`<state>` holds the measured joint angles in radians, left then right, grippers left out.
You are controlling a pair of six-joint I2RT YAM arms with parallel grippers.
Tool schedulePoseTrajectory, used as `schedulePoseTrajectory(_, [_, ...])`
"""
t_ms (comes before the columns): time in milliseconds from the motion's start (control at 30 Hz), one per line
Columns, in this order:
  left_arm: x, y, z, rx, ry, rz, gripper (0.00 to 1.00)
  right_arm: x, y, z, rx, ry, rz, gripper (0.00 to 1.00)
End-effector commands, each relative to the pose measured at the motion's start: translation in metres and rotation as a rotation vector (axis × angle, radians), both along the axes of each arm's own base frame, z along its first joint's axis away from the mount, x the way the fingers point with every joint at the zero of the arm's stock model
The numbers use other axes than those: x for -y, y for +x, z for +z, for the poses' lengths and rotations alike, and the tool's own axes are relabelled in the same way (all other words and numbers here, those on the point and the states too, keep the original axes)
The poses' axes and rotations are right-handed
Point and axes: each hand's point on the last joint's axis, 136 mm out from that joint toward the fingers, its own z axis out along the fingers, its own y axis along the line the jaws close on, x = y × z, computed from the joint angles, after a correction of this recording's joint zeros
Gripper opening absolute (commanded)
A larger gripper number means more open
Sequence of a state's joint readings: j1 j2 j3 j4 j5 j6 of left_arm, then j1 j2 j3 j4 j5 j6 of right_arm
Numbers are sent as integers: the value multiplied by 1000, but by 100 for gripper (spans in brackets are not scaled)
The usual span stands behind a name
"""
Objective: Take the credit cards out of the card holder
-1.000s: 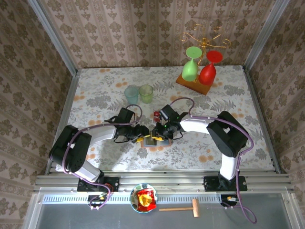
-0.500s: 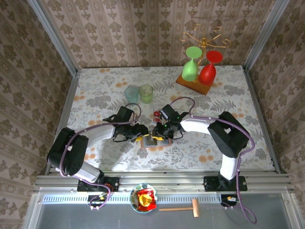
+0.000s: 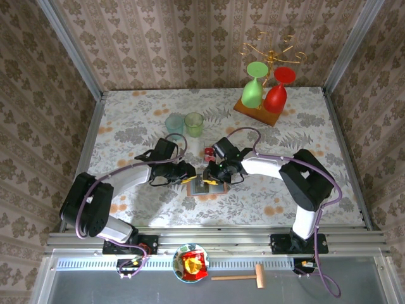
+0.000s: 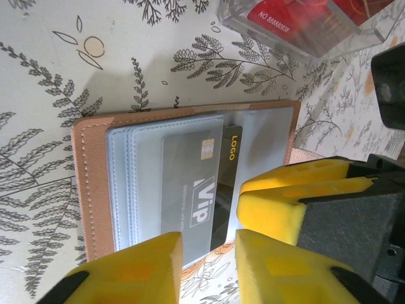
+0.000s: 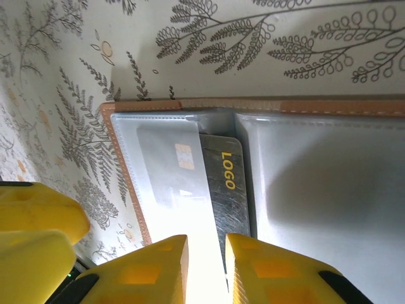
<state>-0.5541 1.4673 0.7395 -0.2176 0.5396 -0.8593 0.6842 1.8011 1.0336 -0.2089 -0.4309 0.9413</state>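
The card holder lies open on the floral cloth, tan leather rim round grey-blue clear pockets. One of the credit cards, dark with "ViP" and a yellow "LOGO", sits in the left pocket, its bare dark strip showing beside the pocket's edge. My left gripper hovers at the holder's left edge, and its yellow jaws stand a narrow gap apart over the card's end. My right gripper is over the holder's middle, jaws slightly apart above the pocket. Nothing is clamped.
A clear box with a red card rests just behind the holder. Two pale cups stand farther back. Green and red goblets hang over a wooden board at the back right. A bowl with a snack packet and a mallet lie below the table's edge.
My left gripper's jaws have narrowed, and the left arm has lifted slightly away from the holder. The right arm and the holder have barely moved.
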Motion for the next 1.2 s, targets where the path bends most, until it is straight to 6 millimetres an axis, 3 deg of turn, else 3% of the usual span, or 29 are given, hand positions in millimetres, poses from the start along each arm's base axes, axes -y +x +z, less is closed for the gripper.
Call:
schedulePoseTrajectory(0, [9,1,2,0,-19,-28,21,2,3,12,26,21,1,22])
schedulePoseTrajectory(133, [12,-2,-6,-15,-18,-26,12,6,2,8,16,15,-1,21])
schedulePoseTrajectory(400, [8,-8,-23,-44,16,-28,5,11,0,-3,-7,5,-5,21])
schedulePoseTrajectory(1167, [-4,-15,-41,-74,101,-46,3,8,-7,-23,-57,19,5,20])
